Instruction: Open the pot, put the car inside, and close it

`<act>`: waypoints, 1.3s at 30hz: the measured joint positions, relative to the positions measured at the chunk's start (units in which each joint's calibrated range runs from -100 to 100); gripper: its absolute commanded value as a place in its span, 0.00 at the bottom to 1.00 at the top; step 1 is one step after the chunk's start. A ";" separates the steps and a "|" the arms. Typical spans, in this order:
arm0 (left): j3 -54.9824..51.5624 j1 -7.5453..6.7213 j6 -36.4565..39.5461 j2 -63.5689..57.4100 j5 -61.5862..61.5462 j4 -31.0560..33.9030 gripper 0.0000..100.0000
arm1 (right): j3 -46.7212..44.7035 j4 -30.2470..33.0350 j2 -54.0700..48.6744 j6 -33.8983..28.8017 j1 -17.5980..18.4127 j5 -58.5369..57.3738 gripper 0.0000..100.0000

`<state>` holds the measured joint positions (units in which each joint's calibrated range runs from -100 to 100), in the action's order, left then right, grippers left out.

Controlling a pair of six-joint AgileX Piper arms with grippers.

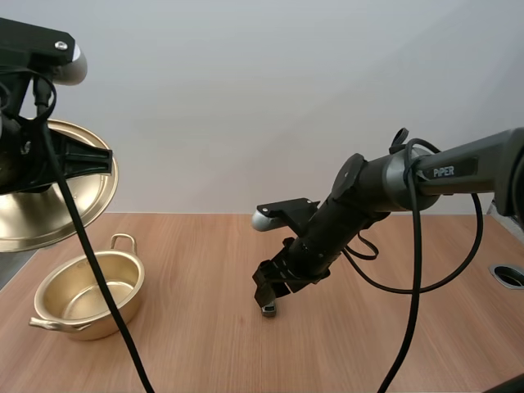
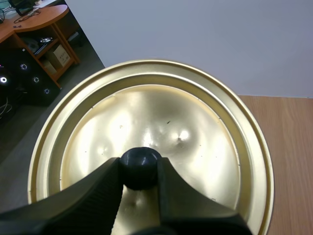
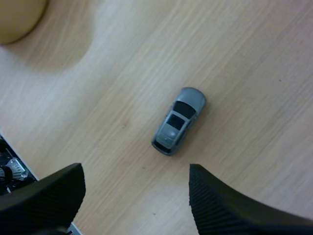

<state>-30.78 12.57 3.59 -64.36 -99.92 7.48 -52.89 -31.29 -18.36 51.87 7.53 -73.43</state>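
The gold pot [image 1: 88,293] stands uncovered at the table's left, and its wall [image 3: 17,17] shows beyond the car in the right wrist view. Its gold lid [image 1: 45,196] hangs tilted up above the pot. My left gripper [image 2: 140,178] is shut on the lid's black knob [image 2: 140,166]. A small grey toy car [image 3: 179,120] lies flat on the wood near mid-table, also seen as a grey bit [image 1: 268,309] under my right arm. My right gripper [image 1: 270,292] hovers just above the car, open, its fingers [image 3: 44,198] spread wide on either side of it.
The wooden table [image 1: 205,344] stretches wide between pot and car. A round grommet hole [image 1: 509,275] sits at the table's right edge. The floor drops away past the table's left side.
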 measured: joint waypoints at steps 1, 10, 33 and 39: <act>0.00 0.00 0.00 0.00 0.00 0.00 0.00 | 0.00 0.01 0.77 -0.12 0.00 0.76 1.00; 0.00 0.00 0.00 0.00 0.00 0.00 0.00 | 0.14 0.07 6.09 1.05 1.96 6.04 1.00; 0.00 0.00 -0.95 0.00 0.00 0.00 0.00 | 4.85 2.55 17.93 0.62 5.32 15.01 1.00; 0.00 0.00 -1.01 0.00 0.00 0.00 0.00 | 5.10 3.93 20.81 0.86 5.38 17.14 0.23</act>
<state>-30.78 12.57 2.58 -64.36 -99.92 7.48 -47.79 -27.36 2.45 52.73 12.91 -56.28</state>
